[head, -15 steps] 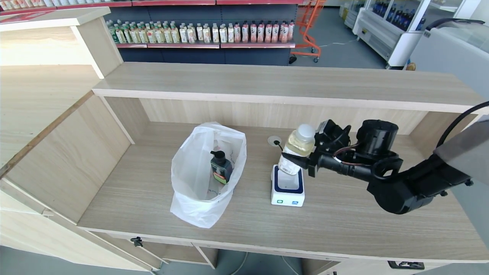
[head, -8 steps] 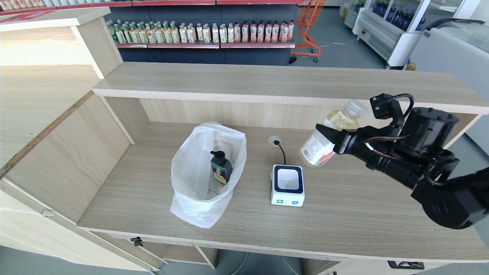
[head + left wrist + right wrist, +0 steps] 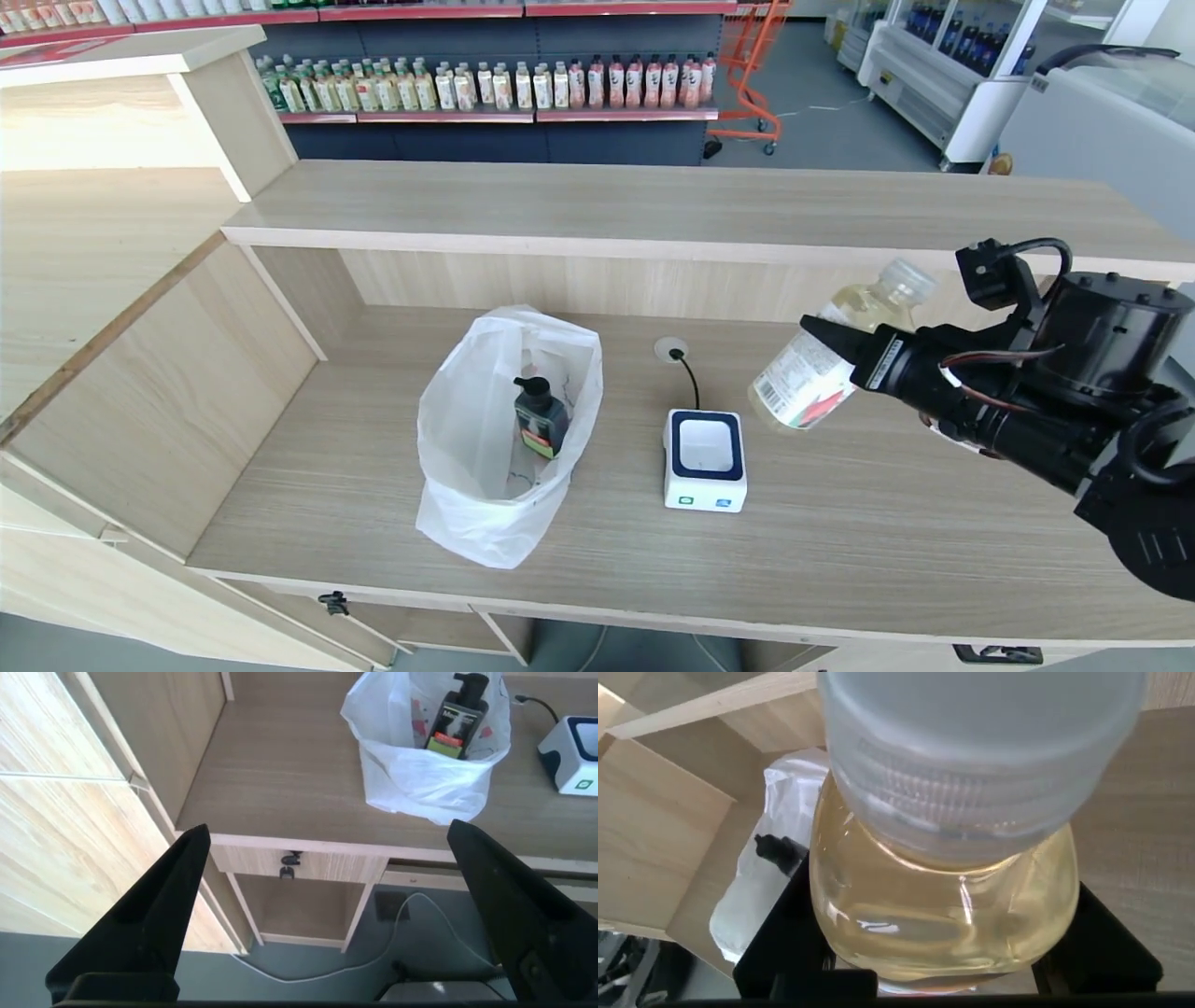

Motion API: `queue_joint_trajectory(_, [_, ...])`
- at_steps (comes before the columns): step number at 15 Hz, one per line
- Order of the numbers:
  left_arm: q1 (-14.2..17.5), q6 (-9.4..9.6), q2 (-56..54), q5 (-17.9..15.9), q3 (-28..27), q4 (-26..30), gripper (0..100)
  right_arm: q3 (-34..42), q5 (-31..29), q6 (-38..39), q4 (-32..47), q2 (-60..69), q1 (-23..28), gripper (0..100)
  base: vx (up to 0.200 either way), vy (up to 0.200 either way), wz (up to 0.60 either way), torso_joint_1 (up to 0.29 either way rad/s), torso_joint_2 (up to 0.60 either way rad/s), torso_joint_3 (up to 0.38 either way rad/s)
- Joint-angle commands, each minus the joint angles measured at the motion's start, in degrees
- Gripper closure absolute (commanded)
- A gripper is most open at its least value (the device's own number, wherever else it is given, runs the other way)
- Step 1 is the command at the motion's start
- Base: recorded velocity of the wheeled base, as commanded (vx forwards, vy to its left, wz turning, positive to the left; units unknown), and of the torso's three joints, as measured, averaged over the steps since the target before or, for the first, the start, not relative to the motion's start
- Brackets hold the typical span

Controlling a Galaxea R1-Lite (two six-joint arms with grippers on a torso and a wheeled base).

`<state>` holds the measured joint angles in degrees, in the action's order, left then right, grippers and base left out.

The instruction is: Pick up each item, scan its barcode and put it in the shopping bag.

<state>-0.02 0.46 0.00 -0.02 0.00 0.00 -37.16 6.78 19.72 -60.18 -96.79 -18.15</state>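
Note:
My right gripper (image 3: 845, 359) is shut on a clear bottle (image 3: 822, 359) of pale yellow drink with a white cap. It holds the bottle tilted in the air, up and to the right of the white barcode scanner (image 3: 705, 457) on the counter. In the right wrist view the bottle (image 3: 943, 915) sits between the dark fingers (image 3: 785, 952). The white shopping bag (image 3: 495, 448) stands open left of the scanner with a dark pump bottle (image 3: 540, 420) inside. My left gripper (image 3: 336, 915) hangs open in front of and above the counter's front edge, near the bag (image 3: 420, 765).
A black cable (image 3: 689, 373) runs from the scanner to a hole in the counter (image 3: 887, 523). A raised ledge (image 3: 653, 205) walls the back and a side panel (image 3: 149, 383) the left. Store shelves with drinks stand behind.
My right gripper has carried the bottle from just above the scanner up and to the right, tilting it cap-up toward the back. The head view has shifted slightly.

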Motion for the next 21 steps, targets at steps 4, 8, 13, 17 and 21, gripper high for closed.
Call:
queue_joint_trajectory(4, [-0.1, -0.02, 0.0, 0.1, 0.0, 0.0, 0, -4.0, 0.1, 1.9, 2.9, 0.0, -2.0, 100, 0.000, 0.150, 0.00, 0.013, 0.00, -0.001])
queue_joint_trajectory(8, [-0.1, -0.02, 0.0, 0.0, 0.0, 0.0, 0, -10.6, 0.1, 4.6, 8.9, -3.5, -6.5, 100, 0.000, 0.000, 0.00, 0.000, 0.00, 0.000])
queue_joint_trajectory(13, [-0.1, -0.02, 0.1, 0.1, 0.0, 0.0, 0, -21.9, -0.2, 0.1, 10.1, -14.8, -8.5, 100, 0.000, 0.000, 0.00, 0.000, 0.00, 0.000])
queue_joint_trajectory(17, [-0.1, -0.02, 0.1, 0.1, 0.0, 0.0, 0, -28.3, -0.5, -10.1, 9.4, -23.2, -6.9, 100, 0.000, 0.000, 0.00, 0.000, 0.00, 0.000])
queue_joint_trajectory(21, [-0.1, -0.02, 0.1, 0.0, 0.0, 0.0, 0, -38.1, -4.2, -11.6, 9.4, -30.6, -6.7, 100, 0.000, 0.000, 0.00, 0.000, 0.00, 0.000])
